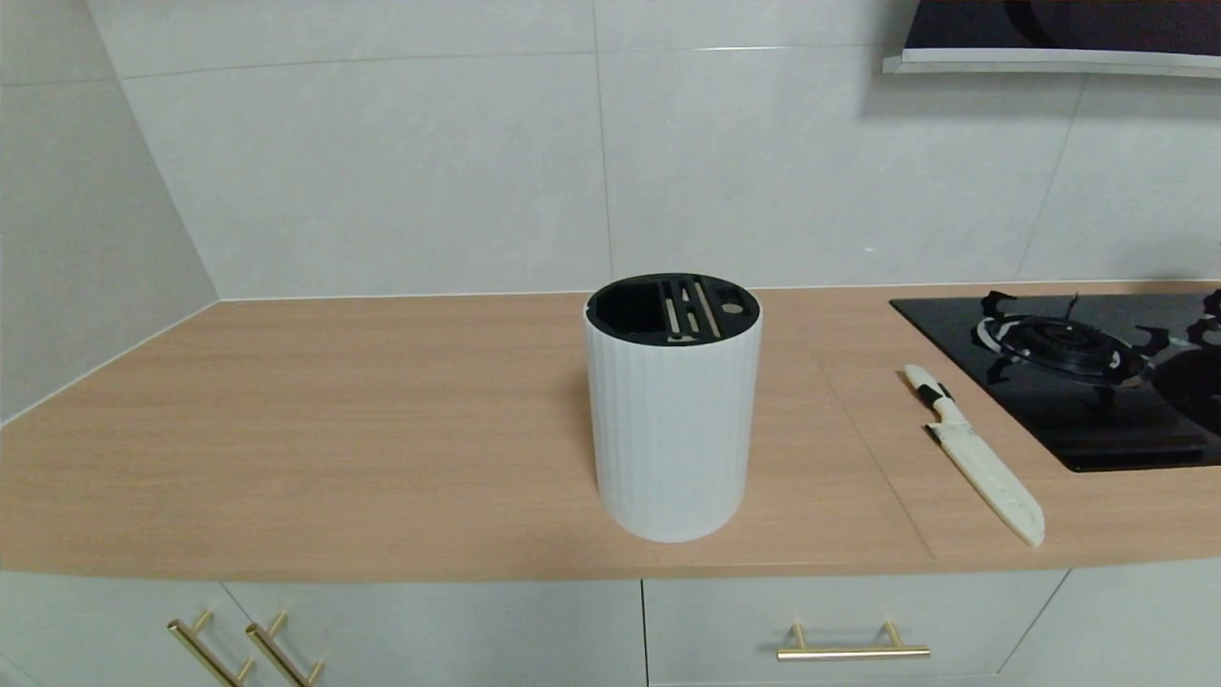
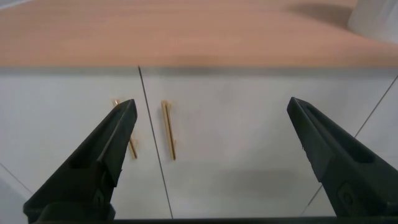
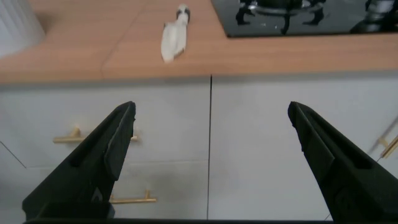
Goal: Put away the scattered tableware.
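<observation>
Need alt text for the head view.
A white ribbed cylindrical knife block with a black slotted top stands upright on a wooden countertop. To its right a white knife lies flat, apart from it, beside a black gas hob. Tiled wall behind; white cabinets with gold handles below.

Nothing written could be read: no text, label, number or sign. The ribbed white knife holder (image 1: 673, 429) in the middle of the counter, the pale knife (image 1: 975, 460) to its right and the black stove (image 1: 1040, 412) at the far right bore no legible marks.
</observation>
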Controlling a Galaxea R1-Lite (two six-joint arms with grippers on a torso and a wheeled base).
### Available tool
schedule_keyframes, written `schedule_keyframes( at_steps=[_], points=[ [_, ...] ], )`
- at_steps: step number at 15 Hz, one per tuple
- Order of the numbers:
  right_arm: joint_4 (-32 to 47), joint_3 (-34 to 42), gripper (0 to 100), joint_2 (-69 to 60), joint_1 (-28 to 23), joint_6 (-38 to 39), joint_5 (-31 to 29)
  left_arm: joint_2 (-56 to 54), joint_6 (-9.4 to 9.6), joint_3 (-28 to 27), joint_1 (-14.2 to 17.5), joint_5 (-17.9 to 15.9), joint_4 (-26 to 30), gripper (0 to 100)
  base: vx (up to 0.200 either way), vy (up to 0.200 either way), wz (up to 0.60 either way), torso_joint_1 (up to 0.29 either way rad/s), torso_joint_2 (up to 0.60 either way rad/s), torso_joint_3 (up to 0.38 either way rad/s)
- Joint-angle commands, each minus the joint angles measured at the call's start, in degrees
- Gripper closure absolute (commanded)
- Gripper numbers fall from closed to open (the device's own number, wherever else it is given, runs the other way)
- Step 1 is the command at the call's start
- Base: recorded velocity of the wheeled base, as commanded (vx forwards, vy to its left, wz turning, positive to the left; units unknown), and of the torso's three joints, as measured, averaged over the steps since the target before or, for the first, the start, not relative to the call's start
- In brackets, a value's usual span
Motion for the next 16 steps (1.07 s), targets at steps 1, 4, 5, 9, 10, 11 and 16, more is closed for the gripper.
schedule_keyframes(
  at_steps=[1, 4, 5, 9, 10, 11, 16],
  points=[
    [0.0, 0.0, 0, 0.1, 0.0, 0.0, 0.0, 0.1, 0.03, 0.0, 0.0, 0.0, 0.0, 0, 0.000, 0.000, 0.00, 0.227, -0.52, -0.290],
    [0.0, 0.0, 0, 0.1, 0.0, 0.0, 0.0, 0.1, -0.06, 0.0, 0.0, 0.0, 0.0, 0, 0.000, 0.000, 0.00, 0.238, -0.52, -0.290],
    [0.0, 0.0, 0, 0.1, -0.1, 0.0, 0.0, 0.1, -0.06, 0.0, 0.0, 0.0, 0.0, 0, 0.000, 0.000, 0.00, 0.246, -0.52, -0.276],
    [0.1, 0.0, 0, 0.1, -0.1, 0.0, 0.0, 0.1, -0.06, 0.0, 0.0, -0.1, 0.0, 0, 0.000, 0.000, 0.00, 0.259, -0.56, -0.296],
    [0.0, 0.0, 0, 0.1, 0.0, 0.0, 0.0, 0.1, -0.06, 0.0, 0.0, 0.0, 0.0, 0, 0.000, 0.000, 0.00, 0.266, -0.56, -0.295],
    [0.0, 0.0, 0, 0.1, 0.0, 0.0, 0.0, 0.1, -0.06, 0.0, 0.0, 0.0, 0.0, 0, 0.000, 0.000, 0.00, 0.266, -0.58, -0.305],
    [0.0, 0.0, 0, 0.1, 0.0, 0.0, 0.0, 0.1, -0.06, 0.0, 0.0, -0.1, 0.0, 0, 0.000, 0.000, 0.00, 0.260, -0.54, -0.280]
  ],
)
